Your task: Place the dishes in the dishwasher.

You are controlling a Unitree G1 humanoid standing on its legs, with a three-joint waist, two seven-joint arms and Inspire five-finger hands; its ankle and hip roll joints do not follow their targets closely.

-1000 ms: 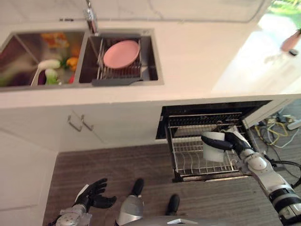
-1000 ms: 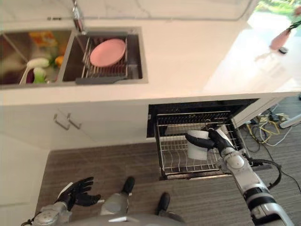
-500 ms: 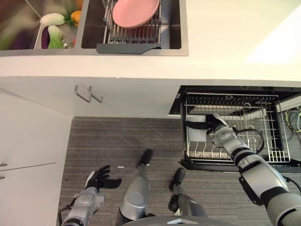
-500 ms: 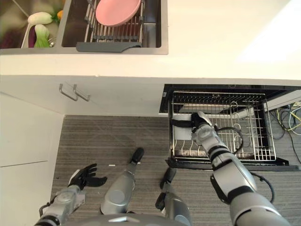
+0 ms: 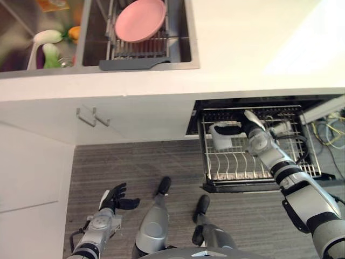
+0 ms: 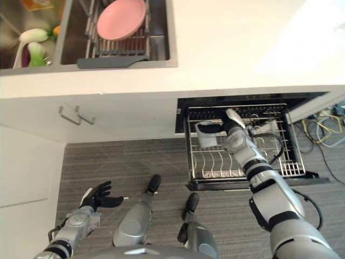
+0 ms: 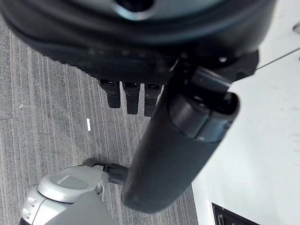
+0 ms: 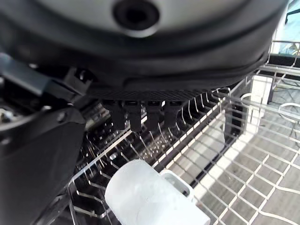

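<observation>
A white cup (image 5: pixel 220 136) lies on its side at the back left of the pulled-out dishwasher rack (image 5: pixel 302 162). My right hand (image 5: pixel 251 139) reaches into the rack just beside the cup, its thumb stretched over the cup's top. In the right wrist view the fingers (image 8: pixel 140 115) are straight and the cup (image 8: pixel 150 199) rests on the wire tines a little apart from them. A pink plate (image 5: pixel 141 20) leans in the drying rack inside the right sink basin. My left hand (image 5: pixel 114 198) hangs open low over the floor, and its thumb (image 7: pixel 173 154) stands out straight.
The left sink basin holds vegetables and a white ladle (image 5: pixel 38 40). Two metal cabinet handles (image 5: pixel 92 116) stick out left of the dishwasher. White counter (image 5: pixel 259 43) runs above the rack. Loose cables (image 5: pixel 330 128) lie on the floor right of the dishwasher.
The camera has shifted. My right hand carried the cup from above the rack's front down to its back left, and its fingers have come off the cup. The left hand stays idle.
</observation>
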